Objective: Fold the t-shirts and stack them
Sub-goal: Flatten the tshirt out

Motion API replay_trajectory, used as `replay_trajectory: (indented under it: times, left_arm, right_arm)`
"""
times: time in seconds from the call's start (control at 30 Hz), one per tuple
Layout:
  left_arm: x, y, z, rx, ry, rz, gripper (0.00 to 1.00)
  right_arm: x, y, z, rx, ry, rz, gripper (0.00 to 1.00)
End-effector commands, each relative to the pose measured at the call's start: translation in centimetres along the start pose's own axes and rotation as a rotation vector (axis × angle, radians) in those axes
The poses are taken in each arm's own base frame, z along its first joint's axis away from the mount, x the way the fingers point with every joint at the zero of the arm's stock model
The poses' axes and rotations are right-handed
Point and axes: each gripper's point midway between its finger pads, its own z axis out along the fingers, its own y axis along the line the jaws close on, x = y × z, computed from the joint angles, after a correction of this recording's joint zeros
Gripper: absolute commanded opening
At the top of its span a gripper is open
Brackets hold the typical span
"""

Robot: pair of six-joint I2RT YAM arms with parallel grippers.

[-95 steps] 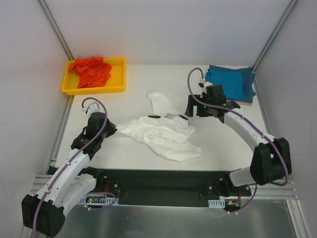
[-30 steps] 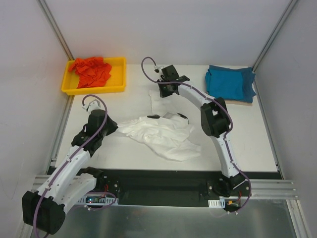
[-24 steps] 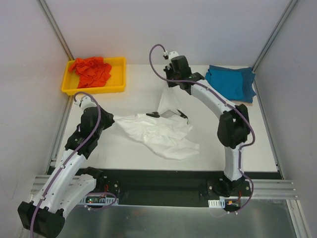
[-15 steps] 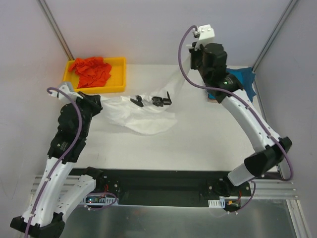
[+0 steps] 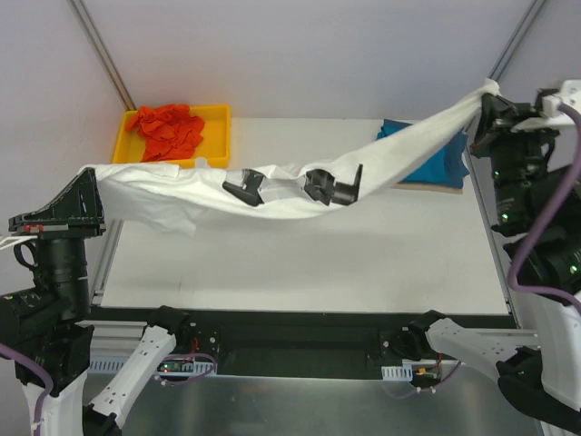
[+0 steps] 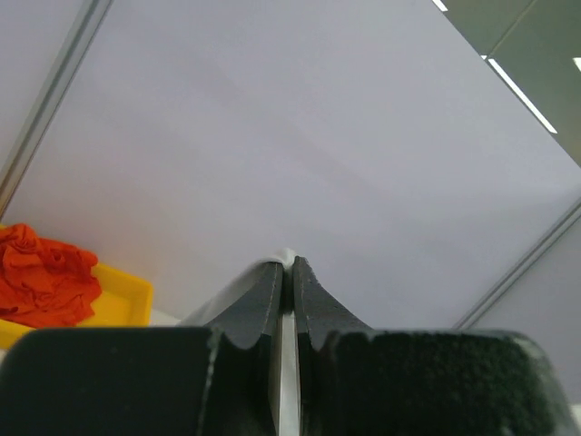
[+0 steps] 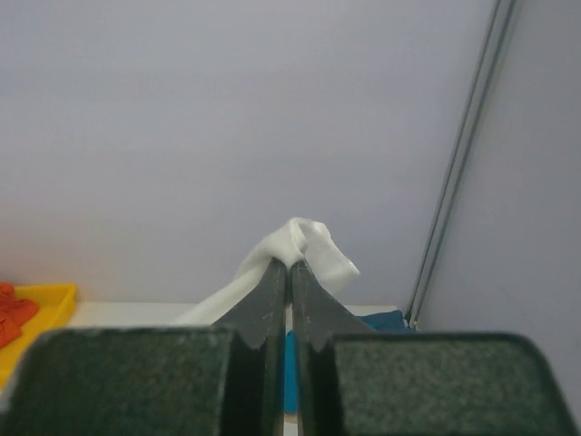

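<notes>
White cloth spans the whole workspace: the white t-shirt (image 5: 272, 186) hangs in the air above the table (image 5: 318, 263), stretched between the two grippers. Open tabletop shows beneath it across the middle and near side, bounded left and right by the side walls (image 5: 54, 109). The yellow tray (image 5: 216, 136) sits in the far left corner with the orange-red t-shirt (image 5: 165, 129) crumpled inside. The teal-blue t-shirt (image 5: 436, 165) lies flat by the far right edge, partly hidden behind the raised cloth.

The white shirt's long axis runs left to right, sagging through the middle and climbing toward its right end (the black printed marks (image 5: 331, 186) show near the centre of the span). A loose fold droops below its left part.

The left gripper (image 5: 89, 174) is raised at the left edge, its fingers pressed together on the shirt's left end; the left wrist view shows only a sliver of white between the tips. The right gripper (image 5: 488, 93) sits high at the right edge, likewise clamped on a bunched white corner that pokes out above its tips in the right wrist view.
</notes>
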Motion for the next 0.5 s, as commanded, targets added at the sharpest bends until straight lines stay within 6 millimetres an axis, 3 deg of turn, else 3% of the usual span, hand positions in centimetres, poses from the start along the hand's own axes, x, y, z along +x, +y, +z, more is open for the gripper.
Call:
replay_trajectory:
  times: [0.0, 0.13, 0.17, 0.23, 0.27, 0.33, 0.37, 0.4, 0.43, 0.47]
  left_arm:
    - [0.4, 0.0, -0.1, 0.021, -0.007, 0.010, 0.00]
    - [4.0, 2.5, 1.5, -0.090, 0.048, 0.031, 0.00]
    - [5.7, 3.4, 2.2, -0.124, 0.082, 0.049, 0.00]
    - [8.2, 4.6, 2.8, -0.168, 0.133, 0.054, 0.00]
    - [11.2, 6.1, 3.3, -0.223, 0.190, 0.064, 0.00]
    - [15.0, 8.3, 3.6, -0.300, 0.269, 0.080, 0.00]
    - [19.0, 10.5, 3.7, -0.371, 0.355, 0.104, 0.00]
    - [21.3, 11.6, 3.7, -0.407, 0.407, 0.116, 0.00]
    - [25.6, 14.0, 3.3, -0.476, 0.514, 0.169, 0.00]
    - [27.7, 15.2, 3.1, -0.513, 0.566, 0.184, 0.03]
  right_arm:
    - [0.8, -2.6, -2.4, 0.067, 0.050, -0.039, 0.01]
    - [4.2, -3.9, -2.1, 0.180, 0.169, -0.129, 0.01]
    - [5.1, -4.1, -1.8, 0.209, 0.198, -0.152, 0.01]
    - [8.3, -4.4, -0.7, 0.291, 0.297, -0.234, 0.01]
    - [10.7, -3.9, 0.5, 0.306, 0.361, -0.280, 0.01]
    - [15.8, -4.3, 1.4, 0.337, 0.506, -0.359, 0.01]
    - [19.9, -3.6, 2.6, 0.343, 0.597, -0.347, 0.01]
    - [22.9, -4.9, 2.6, 0.371, 0.694, -0.351, 0.02]
    - [25.9, -4.0, 3.2, 0.320, 0.762, -0.300, 0.03]
    - [30.7, -3.3, 3.9, 0.307, 0.868, -0.273, 0.08]
